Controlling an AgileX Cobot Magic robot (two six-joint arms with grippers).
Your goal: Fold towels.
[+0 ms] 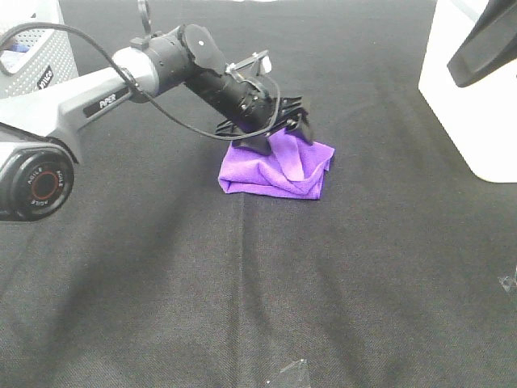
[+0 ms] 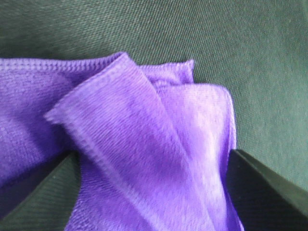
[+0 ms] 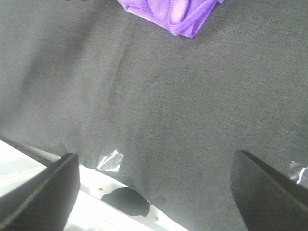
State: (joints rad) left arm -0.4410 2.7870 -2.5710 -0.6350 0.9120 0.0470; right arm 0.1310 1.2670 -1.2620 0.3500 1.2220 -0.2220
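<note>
The purple towel [image 1: 279, 166] lies crumpled and partly folded on the black tablecloth, a little behind the middle. My left gripper [image 1: 283, 125] is down at the towel's far edge. In the left wrist view its jaws stand wide apart with a raised fold of the towel [image 2: 144, 144] between them, and the fingers [image 2: 269, 187] do not press on it. My right gripper [image 3: 155, 155] is open and empty, hovering over the cloth near the table's edge, far from the towel [image 3: 168, 12].
A white box [image 1: 468, 97] stands at the right with the dark right arm [image 1: 489, 40] above it. A perforated white basket [image 1: 36, 48] is at the back left. Clear tape pieces [image 1: 291, 373] stick to the cloth near the front edge.
</note>
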